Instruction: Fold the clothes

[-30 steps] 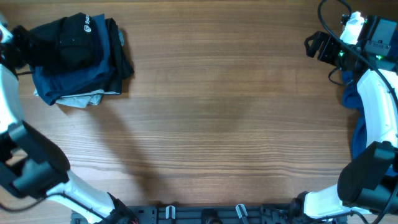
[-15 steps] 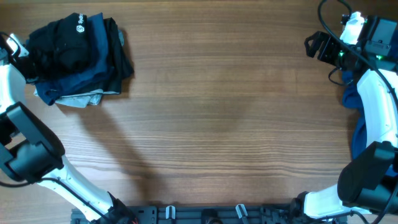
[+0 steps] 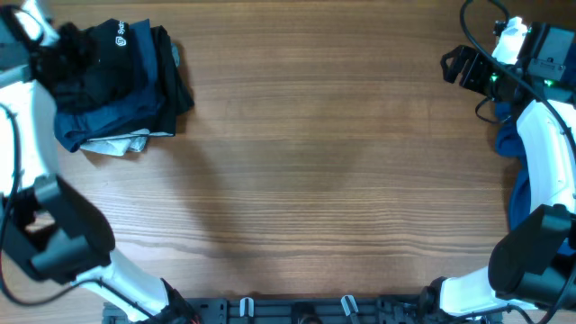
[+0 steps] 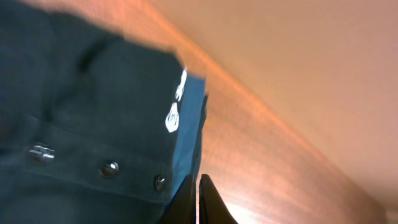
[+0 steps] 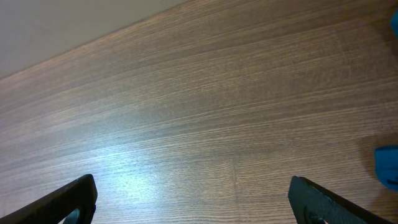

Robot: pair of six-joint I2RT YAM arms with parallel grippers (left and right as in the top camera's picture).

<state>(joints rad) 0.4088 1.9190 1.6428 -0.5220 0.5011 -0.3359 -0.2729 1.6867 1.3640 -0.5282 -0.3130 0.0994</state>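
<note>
The clothes (image 3: 121, 76) lie in a folded stack at the table's far left corner: a black polo shirt (image 3: 108, 54) with a small white logo on top, blue garments under it, and a pale one at the bottom. In the left wrist view the polo's (image 4: 81, 118) button placket and logo are close up, with a blue edge (image 4: 189, 130) beside them. My left gripper (image 4: 198, 190) is shut with nothing between its jaws, well above the stack. In the overhead view the left gripper (image 3: 63, 52) blends into the black cloth. My right gripper (image 5: 199, 205) is wide open over bare wood.
More blue cloth (image 3: 520, 184) lies at the table's right edge, partly under my right arm (image 3: 540, 135); a corner of the blue cloth (image 5: 387, 167) shows in the right wrist view. The wooden table (image 3: 315, 162) spans the middle.
My left arm has swung from the stack's left side up to the far edge, over the stack. The stack has barely shifted. The right arm has not moved.
</note>
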